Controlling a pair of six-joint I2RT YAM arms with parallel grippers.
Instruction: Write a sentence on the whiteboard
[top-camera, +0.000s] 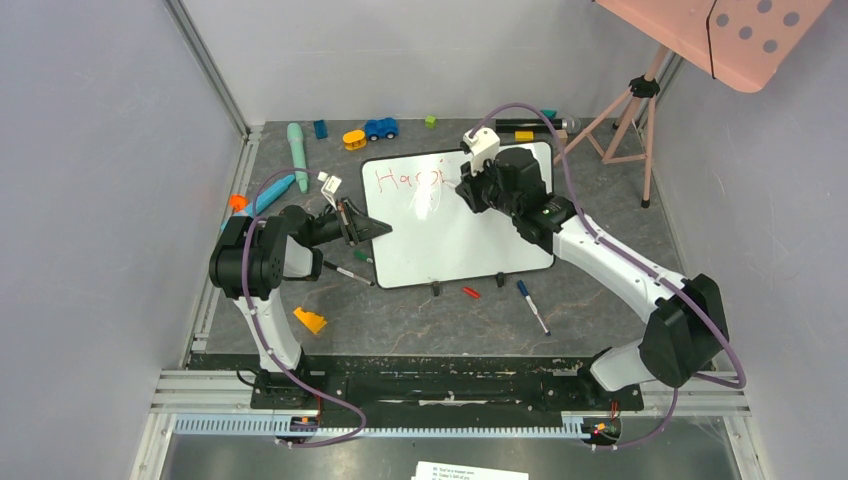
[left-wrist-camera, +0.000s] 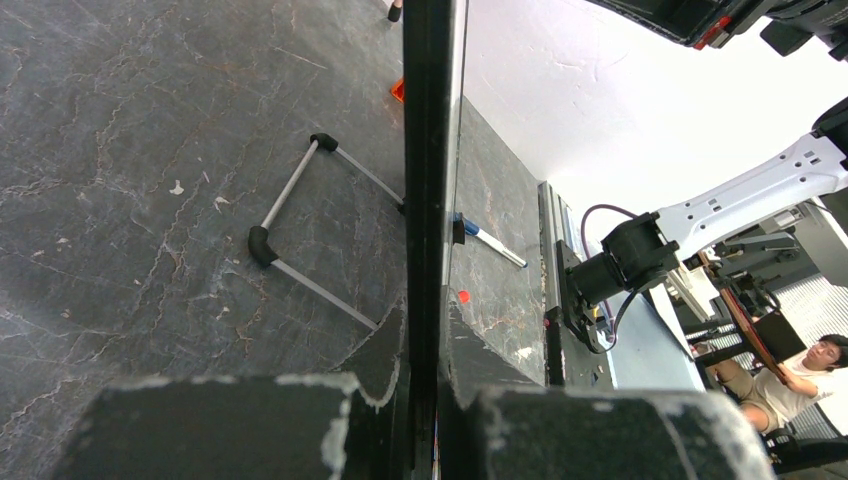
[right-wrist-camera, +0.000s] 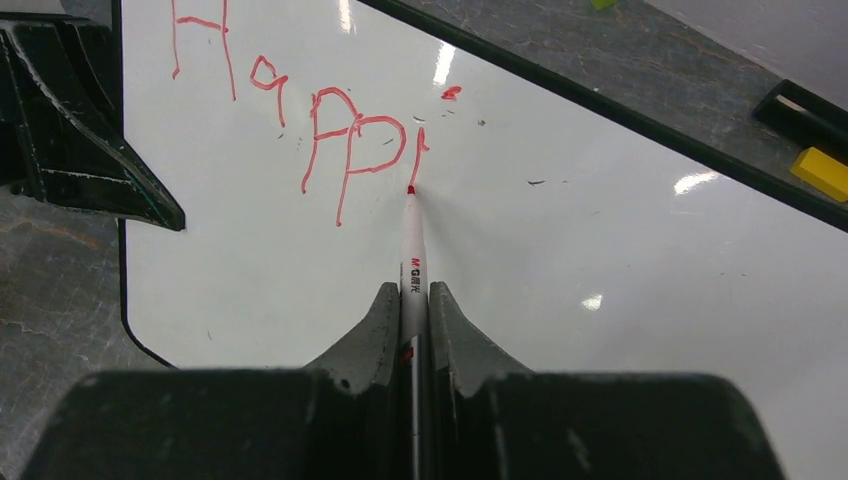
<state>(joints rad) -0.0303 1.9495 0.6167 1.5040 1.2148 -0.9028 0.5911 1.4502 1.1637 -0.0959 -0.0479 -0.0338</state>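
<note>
The whiteboard (top-camera: 440, 240) is propped up above the dark table, its black rim seen edge-on in the left wrist view (left-wrist-camera: 428, 180). My left gripper (top-camera: 372, 228) is shut on the board's left edge (left-wrist-camera: 430, 330). My right gripper (top-camera: 470, 190) is shut on a white red-tipped marker (right-wrist-camera: 413, 265), tip touching the board (right-wrist-camera: 600, 260). The sentence (right-wrist-camera: 300, 110) reads "Happi" in red, with the tip at the foot of the "i". It shows faintly in the top view (top-camera: 405, 180), partly hidden by my right arm.
A blue-capped marker (top-camera: 532, 305), a red cap (top-camera: 470, 292), a black marker (top-camera: 348, 272) and an orange block (top-camera: 310, 320) lie in front of the board. Toys lie behind it, among them a blue car (top-camera: 380, 128). A tripod (top-camera: 630, 120) stands at the back right.
</note>
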